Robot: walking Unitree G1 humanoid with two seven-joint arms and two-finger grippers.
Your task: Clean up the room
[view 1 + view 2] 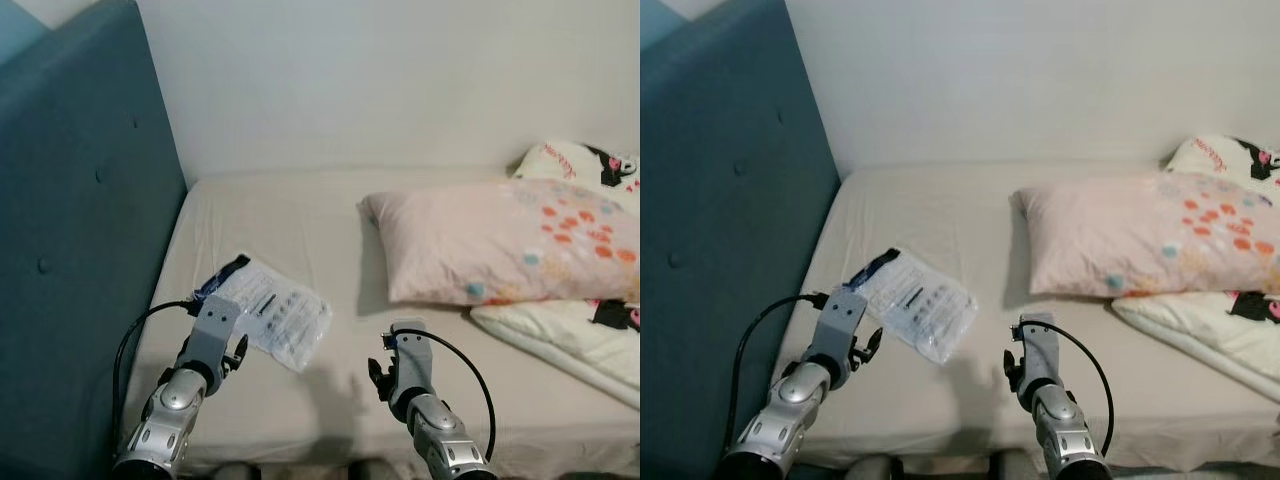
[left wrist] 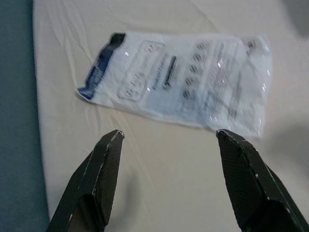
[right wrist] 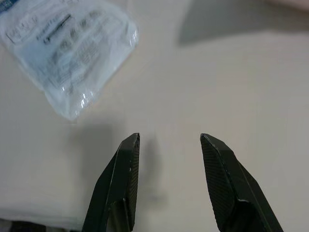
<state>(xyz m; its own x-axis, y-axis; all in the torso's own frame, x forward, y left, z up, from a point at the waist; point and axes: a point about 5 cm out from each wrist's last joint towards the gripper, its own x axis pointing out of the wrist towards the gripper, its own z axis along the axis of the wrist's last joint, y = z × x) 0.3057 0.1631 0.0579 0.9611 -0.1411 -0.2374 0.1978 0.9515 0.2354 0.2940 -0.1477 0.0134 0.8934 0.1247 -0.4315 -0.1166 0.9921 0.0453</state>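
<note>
Clear plastic packet (image 1: 266,313) lies flat on the bed (image 1: 330,215), just ahead of your left hand (image 2: 166,137), spread wide. Its long axis runs across the fingers. Your right hand (image 3: 169,140), also open, sits farther off.

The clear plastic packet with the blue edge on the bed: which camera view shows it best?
The left wrist view: the clear plastic packet with the blue edge lies whole and close, print visible. Both eye views show it small on the beige bed; the right wrist view cuts it off.
</note>
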